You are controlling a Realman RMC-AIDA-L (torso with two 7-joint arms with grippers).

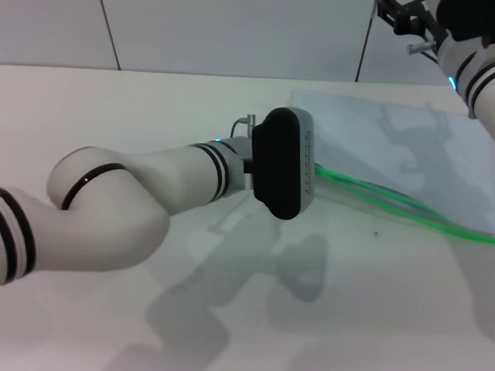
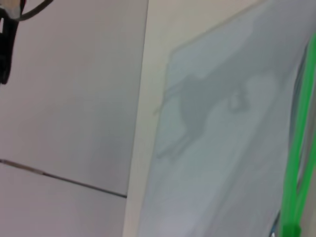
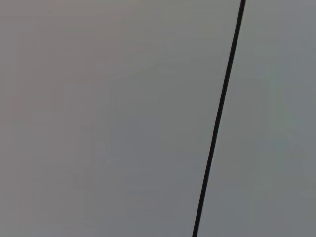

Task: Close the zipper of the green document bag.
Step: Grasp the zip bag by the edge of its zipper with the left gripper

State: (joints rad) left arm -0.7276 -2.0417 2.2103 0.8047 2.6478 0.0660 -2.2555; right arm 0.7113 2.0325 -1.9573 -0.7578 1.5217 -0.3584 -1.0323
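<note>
White table [image 1: 232, 325], pale seamed wall panels [image 1: 232, 35]

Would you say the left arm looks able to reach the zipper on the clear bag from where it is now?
Probably yes: the left gripper sits right at the zipper, whose two strips lie apart on the bag, with nothing between them.

Bright green zipper [image 1: 402, 205], greyish-clear bag [image 1: 402, 147]

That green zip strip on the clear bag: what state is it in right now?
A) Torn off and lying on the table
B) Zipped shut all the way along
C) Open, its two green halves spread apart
C: in the head view the zipper on the green document bag shows as two separate green lines that diverge, so it is not yet closed.
</note>
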